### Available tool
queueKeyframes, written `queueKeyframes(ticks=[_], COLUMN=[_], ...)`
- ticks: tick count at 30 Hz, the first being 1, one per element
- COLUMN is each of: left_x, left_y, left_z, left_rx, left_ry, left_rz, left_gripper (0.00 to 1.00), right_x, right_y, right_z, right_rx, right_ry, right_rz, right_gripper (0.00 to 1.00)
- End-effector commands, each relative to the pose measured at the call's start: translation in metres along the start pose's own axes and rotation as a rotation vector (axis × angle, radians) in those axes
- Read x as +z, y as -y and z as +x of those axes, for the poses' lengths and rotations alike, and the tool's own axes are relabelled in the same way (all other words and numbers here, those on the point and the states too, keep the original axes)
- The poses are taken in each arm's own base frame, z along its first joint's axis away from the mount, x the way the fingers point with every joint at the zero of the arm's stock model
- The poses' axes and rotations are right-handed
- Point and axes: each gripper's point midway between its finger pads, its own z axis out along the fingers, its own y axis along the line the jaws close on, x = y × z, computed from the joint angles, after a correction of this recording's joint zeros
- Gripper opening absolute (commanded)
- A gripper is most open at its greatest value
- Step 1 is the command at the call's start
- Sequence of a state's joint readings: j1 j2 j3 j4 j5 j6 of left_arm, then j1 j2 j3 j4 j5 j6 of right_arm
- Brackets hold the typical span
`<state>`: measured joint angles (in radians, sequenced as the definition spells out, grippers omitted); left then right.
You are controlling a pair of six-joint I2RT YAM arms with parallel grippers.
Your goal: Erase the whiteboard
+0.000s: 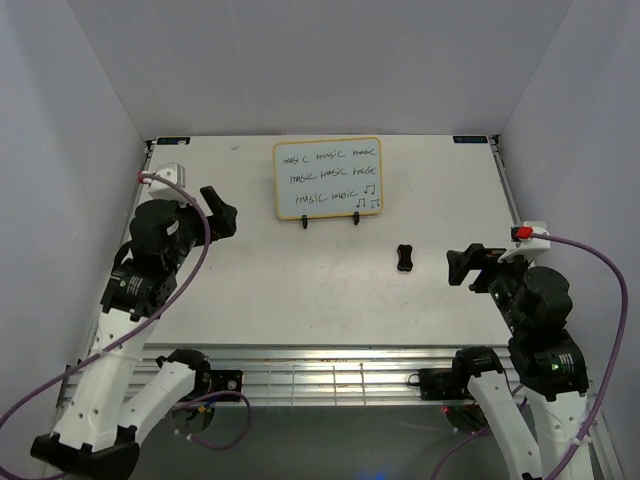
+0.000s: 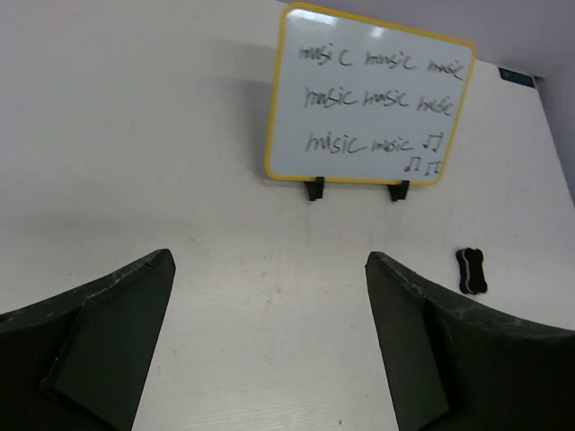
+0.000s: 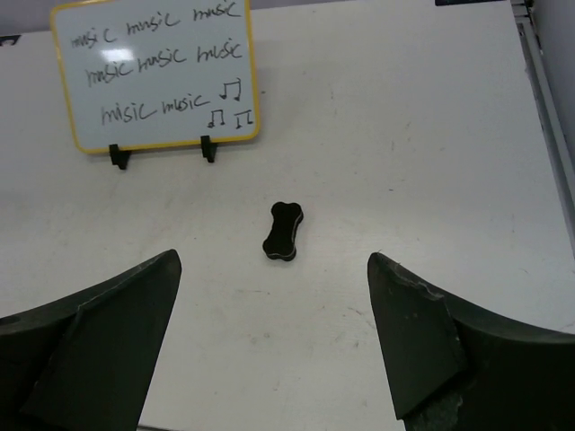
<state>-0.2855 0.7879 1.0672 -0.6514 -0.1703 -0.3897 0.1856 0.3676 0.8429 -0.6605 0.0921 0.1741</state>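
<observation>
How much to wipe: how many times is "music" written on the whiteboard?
8 on the whiteboard: three in the top row, three in the middle, two in the bottom. None hidden.

Small black bone-shaped eraser [image 1: 405, 257], lying flat on a white table [image 1: 280, 300], right of centre. Farther back and to the left, two short black feet of the whiteboard [image 1: 305, 222], side by side on the tabletop. Plain pale walls [image 1: 320, 60] on three sides.

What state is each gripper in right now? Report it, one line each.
Left gripper: open, holding nothing.
Right gripper: open, holding nothing; the eraser lies ahead of it, not gripped.
</observation>
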Motion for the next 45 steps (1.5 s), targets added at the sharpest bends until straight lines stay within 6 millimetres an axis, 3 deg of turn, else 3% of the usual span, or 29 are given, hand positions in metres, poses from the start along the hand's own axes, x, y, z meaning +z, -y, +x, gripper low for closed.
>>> queueKeyframes(ticks=[1,4,5,8,9,11,12,13,14,15,16,17,20,23,25,26,29,30,32,33,42,45], left_x=[0.009,0.034,0.043,0.082,0.103,0.123,0.145,0.148,0.156,0.167,0.185,0.182,0.211,0.244,0.252,0.262,0.271,0.277,0.276,0.279,0.28,0.284], left_y=[0.062,0.075,0.08,0.083,0.082,0.09,0.081,0.092,0.092,0.075,0.069,0.073,0.043,0.031,0.033,0.027,0.026,0.022,0.025,0.021,0.036,0.037], left_z=[-0.021,-0.016,-0.024,-0.022,-0.018,-0.019,-0.011,-0.011,-0.011,-0.014,-0.004,0.006,0.027,0.056,0.063,0.083,0.102,0.122,0.125,0.136,0.141,0.149], left_rx=[0.014,0.021,0.025,0.039,0.05,0.093,0.104,0.122,0.126,0.106,0.098,0.087,0.013,-0.046,-0.052,-0.083,-0.135,-0.176,-0.202,-0.225,-0.261,-0.278], left_ry=[0.026,0.009,0.046,0.046,0.02,0.027,-0.004,-0.003,-0.001,-0.005,-0.022,-0.067,-0.149,-0.225,-0.254,-0.299,-0.345,-0.382,-0.382,-0.394,-0.352,-0.378], left_rz=[0.302,0.354,0.368,0.354,0.342,0.393,0.394,0.513,0.558,0.571,0.619,0.73,0.826,0.835,0.895,0.91,0.981,0.997,1.052,1.05,1.185,1.22], left_gripper=[0.98,0.98,0.98,0.98,0.98,0.98,0.98,0.98,0.98,0.98,0.98,0.98,0.98,0.98,0.98,0.98,0.98,0.98,0.98,0.98,0.97,0.89], right_x=[-0.006,-0.005,-0.006,-0.008,-0.008,-0.011,-0.013,-0.014,-0.015,-0.017,-0.018,-0.02,-0.023,-0.025,-0.025,-0.025,-0.026,-0.026,-0.026,-0.026,-0.017,-0.017], right_y=[-0.031,-0.041,-0.045,-0.059,-0.063,-0.065,-0.066,-0.068,-0.069,-0.071,-0.071,-0.072,-0.074,-0.076,-0.076,-0.077,-0.081,-0.084,-0.086,-0.086,-0.082,-0.082], right_z=[-0.034,-0.03,-0.031,-0.027,-0.024,-0.024,-0.023,-0.023,-0.023,-0.023,-0.023,-0.024,-0.024,-0.024,-0.023,-0.022,-0.023,-0.022,-0.021,-0.022,-0.021,-0.02], right_rx=[0.024,0.033,0.031,0.022,0.021,0.018,0.014,0.011,0.009,0.003,-0.007,-0.012,-0.028,-0.03,-0.03,-0.03,-0.024,-0.018,-0.017,-0.015,-0.011,-0.008], right_ry=[0.152,0.132,0.14,0.147,0.141,0.149,0.147,0.147,0.145,0.142,0.142,0.14,0.14,0.143,0.138,0.134,0.125,0.114,0.1,0.093,0.074,0.068], right_rz=[-0.166,-0.221,-0.245,-0.33,-0.356,-0.371,-0.382,-0.391,-0.396,-0.412,-0.416,-0.42,-0.434,-0.445,-0.449,-0.453,-0.479,-0.494,-0.504,-0.503,-0.473,-0.474], right_gripper=[0.9,0.9,0.9,0.9,0.9,0.9,0.9,0.9,0.9,0.9,0.9,0.9,0.9,0.9,0.9,0.9,0.9,0.9,0.9,0.9,0.9,0.9])
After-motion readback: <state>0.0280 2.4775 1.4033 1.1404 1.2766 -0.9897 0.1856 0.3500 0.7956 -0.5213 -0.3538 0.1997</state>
